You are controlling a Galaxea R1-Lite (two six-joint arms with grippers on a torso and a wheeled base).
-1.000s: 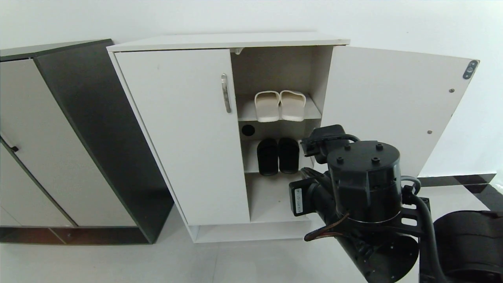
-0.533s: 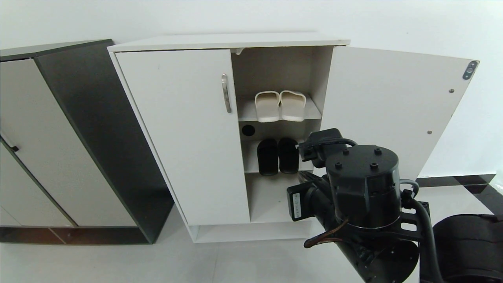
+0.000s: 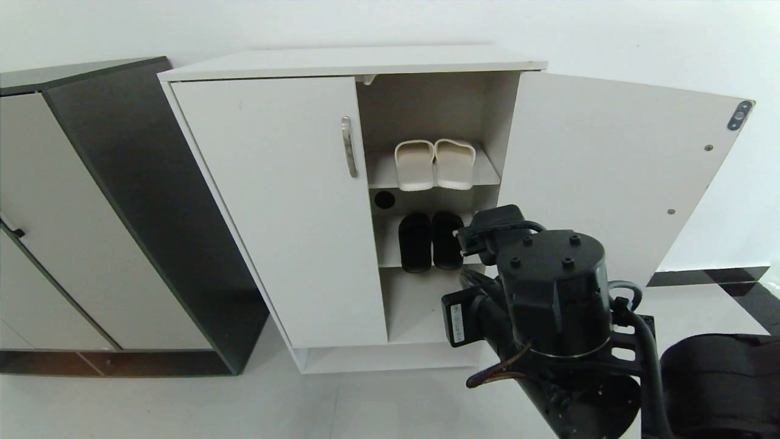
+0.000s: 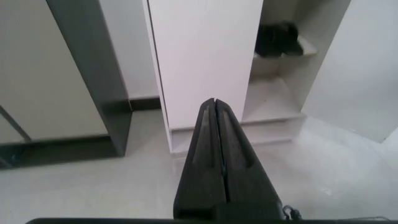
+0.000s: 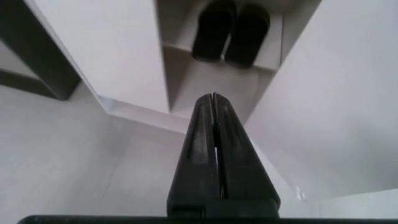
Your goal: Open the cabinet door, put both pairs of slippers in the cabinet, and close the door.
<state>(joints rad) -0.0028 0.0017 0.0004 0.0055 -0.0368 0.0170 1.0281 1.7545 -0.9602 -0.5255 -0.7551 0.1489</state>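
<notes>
White wall (image 3: 640, 30) backed a white wooden cabinet (image 3: 341, 61); its open flat door (image 3: 609, 177) hung frame-right, nearest the closed, empty right pincer (image 5: 214, 99); left pincer (image 4: 215, 104) closed too.

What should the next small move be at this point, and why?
Probably bring the right pincer round to the far face of the open door to start pushing it shut: the white slippers and black slippers already sit on shelves inside, and that pincer is shut, holding nothing.

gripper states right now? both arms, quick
Left gripper: closed, holding nothing.
Right gripper: closed, holding nothing.
</notes>
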